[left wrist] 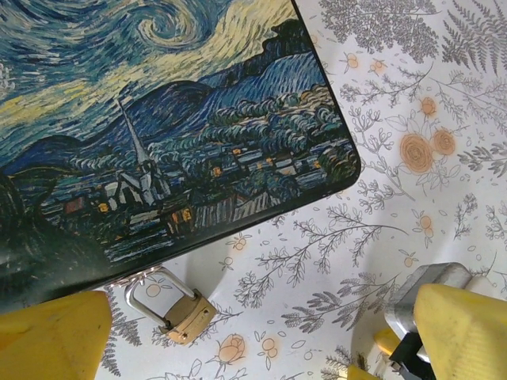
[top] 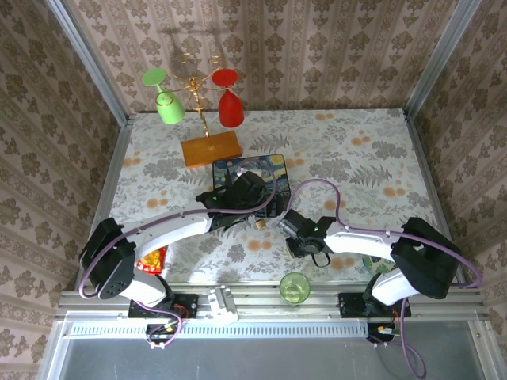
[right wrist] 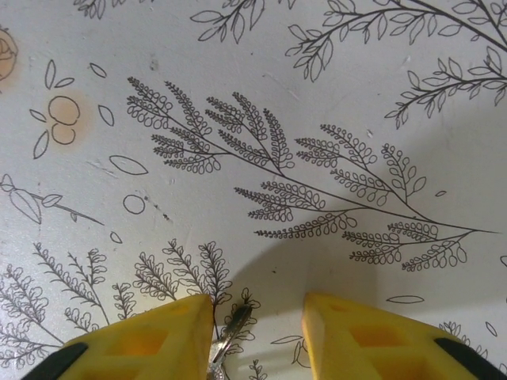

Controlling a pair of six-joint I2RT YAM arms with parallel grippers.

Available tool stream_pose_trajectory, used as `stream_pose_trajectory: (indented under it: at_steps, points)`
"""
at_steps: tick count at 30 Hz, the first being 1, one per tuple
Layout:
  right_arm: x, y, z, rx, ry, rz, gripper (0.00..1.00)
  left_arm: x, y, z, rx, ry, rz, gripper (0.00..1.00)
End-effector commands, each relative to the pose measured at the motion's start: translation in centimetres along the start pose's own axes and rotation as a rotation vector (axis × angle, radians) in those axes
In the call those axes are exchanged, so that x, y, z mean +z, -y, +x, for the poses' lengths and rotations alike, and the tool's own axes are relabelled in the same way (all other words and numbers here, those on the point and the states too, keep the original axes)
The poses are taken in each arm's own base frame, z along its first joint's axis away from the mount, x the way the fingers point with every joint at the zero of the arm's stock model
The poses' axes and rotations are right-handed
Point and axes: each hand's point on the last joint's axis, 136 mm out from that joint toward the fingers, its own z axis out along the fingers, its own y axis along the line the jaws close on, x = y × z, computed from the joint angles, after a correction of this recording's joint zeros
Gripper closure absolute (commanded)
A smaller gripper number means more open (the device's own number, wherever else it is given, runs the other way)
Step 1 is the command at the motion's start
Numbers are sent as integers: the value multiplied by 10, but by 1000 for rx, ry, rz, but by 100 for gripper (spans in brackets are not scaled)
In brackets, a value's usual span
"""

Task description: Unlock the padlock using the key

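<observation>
Top external view: at the near edge of the floral tabletop (top: 356, 158) a green cup (top: 295, 288) stands between the two arm bases. A red and yellow packet (top: 152, 259) lies by the left arm's shoulder. Both arms reach inward toward the middle.

The right wrist view gives the fine detail low over the cloth. The right pincer (right wrist: 257, 309) stands partly narrowed, with a clear gap between its yellow fingers. The key (right wrist: 231, 326) sits in that gap, tight against one finger and apart from the other, so it is not clamped. From above the key is too small to make out.

The left wrist view brings out the padlock (left wrist: 188, 317). Its brass body lies on the cloth just beside the near edge of the dark blue painted box (left wrist: 158, 119), and its silvery shackle reaches up to that edge. The left pincer (left wrist: 257, 336) is spread wide and holds nothing, with one finger at each side of the padlock.

Farther back, the top external view shows a gilt rack (top: 207, 119) on an orange base. A green goblet (top: 169, 107) and a red goblet (top: 230, 108) hang from it. Patterned wallpaper walls (top: 317, 47) close in the space, with metal posts (top: 87, 59) at the corners.
</observation>
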Motion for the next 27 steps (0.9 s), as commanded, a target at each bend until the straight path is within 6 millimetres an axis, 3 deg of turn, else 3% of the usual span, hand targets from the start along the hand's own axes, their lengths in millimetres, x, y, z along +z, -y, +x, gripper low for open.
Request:
stream_pose_trajectory:
  at_steps: [1, 5, 13, 19, 27]
  points:
    - [-6, 4, -1, 38, 20, 8, 58, -3, 4, -5, 25, -13, 9, 1]
    - [-16, -2, 2, 84, 50, -21, 60, 0, 4, -5, 27, -17, 24, 1]
    - [-14, -14, 7, 135, 55, -24, 64, 2, 7, -5, 34, -35, 57, 1]
    - [0, 4, 27, 94, -23, 123, 67, 1, 9, -7, 36, -26, 73, 1]
    - [11, -1, 36, 111, -27, 89, 72, 0, 9, -9, 28, -16, 77, 1]
